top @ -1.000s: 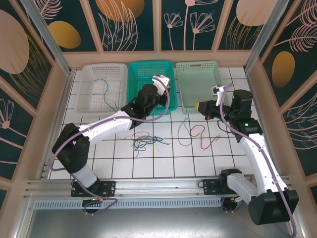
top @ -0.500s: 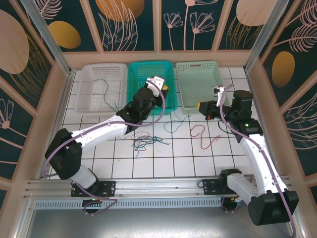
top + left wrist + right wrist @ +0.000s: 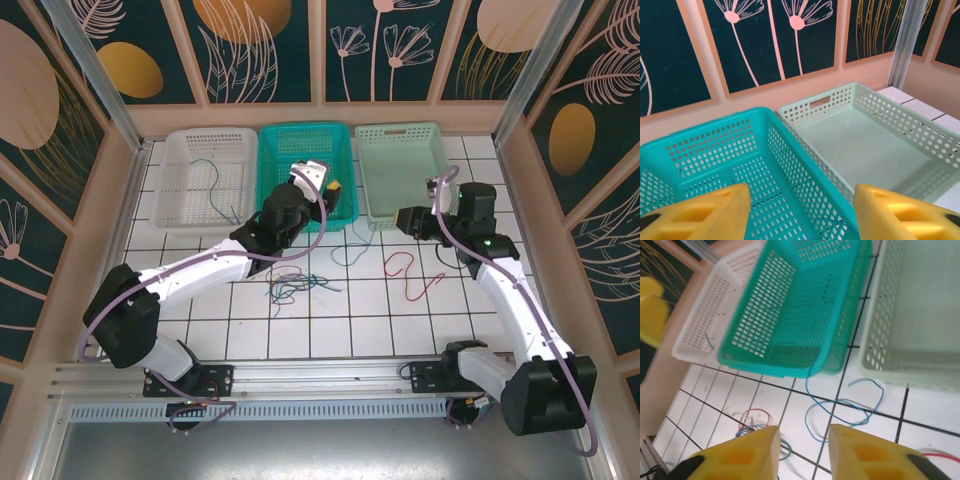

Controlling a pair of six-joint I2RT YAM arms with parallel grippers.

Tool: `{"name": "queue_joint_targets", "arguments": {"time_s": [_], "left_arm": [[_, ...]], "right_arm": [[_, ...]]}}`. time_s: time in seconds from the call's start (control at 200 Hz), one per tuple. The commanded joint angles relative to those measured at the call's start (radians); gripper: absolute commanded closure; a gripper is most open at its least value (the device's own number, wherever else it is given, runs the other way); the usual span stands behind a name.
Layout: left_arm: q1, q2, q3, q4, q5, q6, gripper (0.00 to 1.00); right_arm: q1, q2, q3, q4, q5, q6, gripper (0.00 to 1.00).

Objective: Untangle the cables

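Quick update, left to right. White basket (image 3: 170,180) has 1 thin blue-green cable (image 3: 208,178) lying in it, same as a sec ago.

Left tool (image 3: 325,182) is still over the teal basket's front right corner. Its jaws have spread wide w/ nothing btwn them.

The tangle (image 3: 288,287) sits on the counter (image 3: 200,320) in front of the teal basket and hasn't budged. I can make out red and blue strands in it.

1 blue cable (image 3: 350,262) lies loose on the tiles. 1 end runs up to the teal basket's front edge, and I can't tell if it's inside or just against it.

Right tool (image 3: 804,432) was clamped tight and has now cracked open a bit, empty, hanging above that blue cable. Red cable (image 3: 408,272) lies alone just right of it, apart from the rest. Pale green basket (image 3: 400,135) looks bare.

My read is both tools just let go, so the blue 1 is out of the knot but prob not binned properly. The main tangle is still to do.
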Motion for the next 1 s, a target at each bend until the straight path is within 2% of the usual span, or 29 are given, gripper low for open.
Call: {"name": "queue_joint_targets", "arguments": {"time_s": [0.0, 0.165, 0.29, 0.35, 0.621, 0.996], "left_arm": [[0.000, -0.047, -0.027, 0.035, 0.013, -0.065, 0.36], [0.002, -0.057, -0.037, 0.023, 0.013, -0.110, 0.29], [0.012, -0.064, -0.034, -0.009, 0.031, -0.148, 0.19], [0.019, -0.064, -0.033, -0.022, 0.041, -0.163, 0.17], [0.050, -0.057, -0.046, -0.051, 0.087, -0.214, 0.15], [0.063, -0.077, -0.087, -0.037, 0.092, -0.218, 0.14]], "right_arm": [[0.063, 0.025, -0.036, 0.068, 0.080, 0.034, 0.60], [0.230, 0.124, -0.035, 0.103, 0.233, -0.041, 0.45], [0.283, 0.199, -0.028, 0.129, 0.305, -0.086, 0.39], [0.295, 0.234, -0.023, 0.145, 0.327, -0.097, 0.38], [0.320, 0.377, 0.031, 0.194, 0.336, -0.130, 0.38], [0.345, 0.545, 0.120, 0.237, 0.382, -0.165, 0.39]]}}
